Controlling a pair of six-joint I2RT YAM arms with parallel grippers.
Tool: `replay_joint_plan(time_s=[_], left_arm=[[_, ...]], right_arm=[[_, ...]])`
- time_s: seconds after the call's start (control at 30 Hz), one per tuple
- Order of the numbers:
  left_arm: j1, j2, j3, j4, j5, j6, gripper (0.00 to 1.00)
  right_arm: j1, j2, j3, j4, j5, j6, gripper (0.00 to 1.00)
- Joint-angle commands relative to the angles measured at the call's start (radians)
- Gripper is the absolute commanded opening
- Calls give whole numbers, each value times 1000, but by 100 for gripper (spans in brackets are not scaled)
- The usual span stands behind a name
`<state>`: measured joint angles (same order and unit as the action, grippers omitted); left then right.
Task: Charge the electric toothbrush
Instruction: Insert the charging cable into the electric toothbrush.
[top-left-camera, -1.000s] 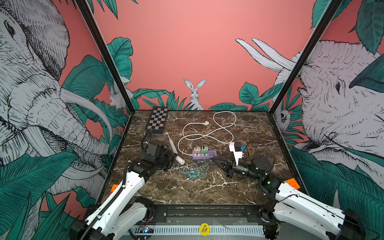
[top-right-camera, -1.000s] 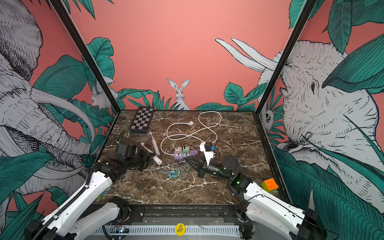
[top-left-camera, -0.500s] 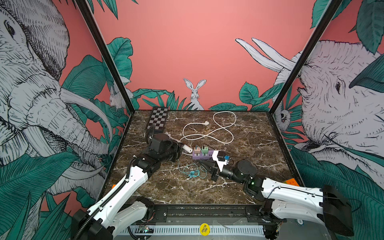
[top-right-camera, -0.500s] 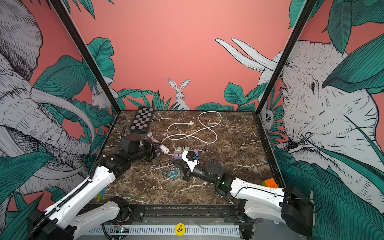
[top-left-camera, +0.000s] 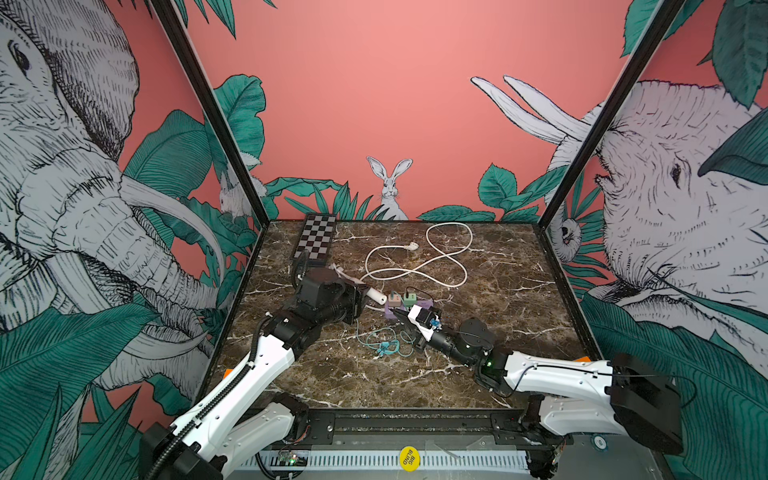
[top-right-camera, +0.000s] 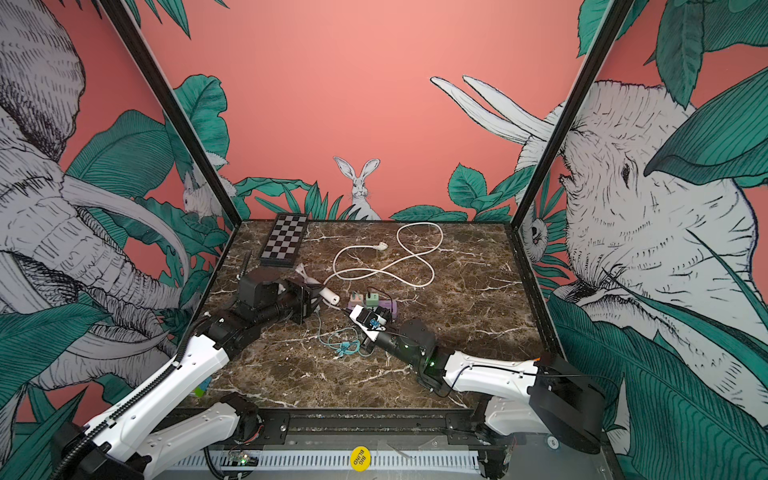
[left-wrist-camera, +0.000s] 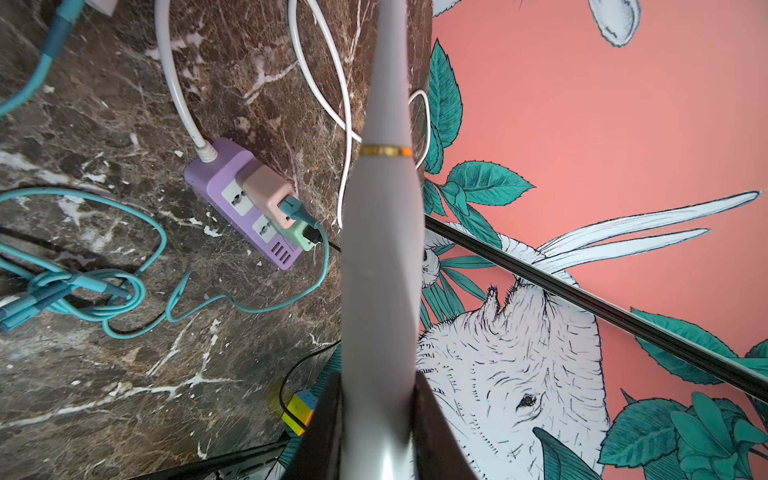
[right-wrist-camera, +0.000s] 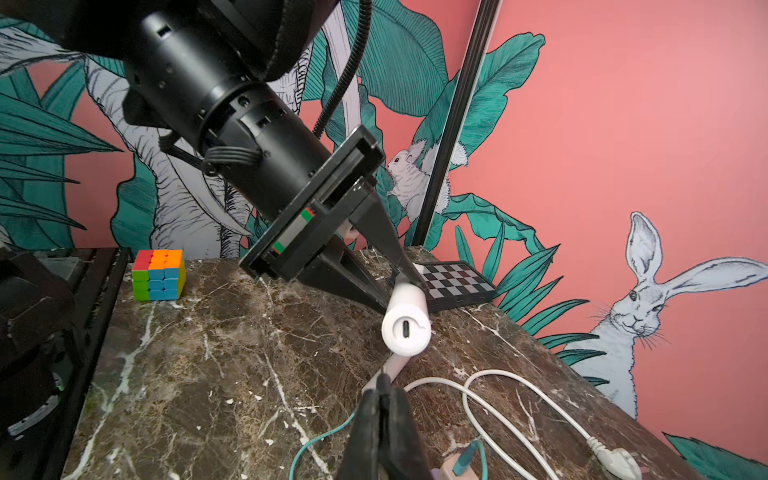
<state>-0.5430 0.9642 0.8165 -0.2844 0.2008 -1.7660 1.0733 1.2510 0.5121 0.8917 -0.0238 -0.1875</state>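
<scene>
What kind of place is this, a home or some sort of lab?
Probably a robot test booth, not a home: pink jungle-mural wall panels on black posts enclose a brown marble-pattern tabletop, with two white-and-black robot arms mounted along its front edge.

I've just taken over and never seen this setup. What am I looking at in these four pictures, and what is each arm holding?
Two robot arms with pincer grippers work on a marble table. Both top views look down from the arms' side; each wrist view rides on an arm. The left gripper clamps the electric toothbrush. The right gripper pinches the black charging cable's dark plug. Lying around: purple power strip, teal cable, white cord, chessboard, Rubik's cube.
</scene>
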Motion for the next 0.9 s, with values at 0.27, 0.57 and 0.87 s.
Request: replay_joint_plan(time_s=[0.27,0.57,0.87], left_arm=[[-9,-18,-31,30,-7,-28,0],[-10,-34,-53,51,-9,-47,0],[-10,-39,-54,55,-13,-52,0]], right_arm=[[15,60,75,112,40,-40,0],[19,96,73,127,59,-44,0],[19,114,64,138,69,-53,0]])
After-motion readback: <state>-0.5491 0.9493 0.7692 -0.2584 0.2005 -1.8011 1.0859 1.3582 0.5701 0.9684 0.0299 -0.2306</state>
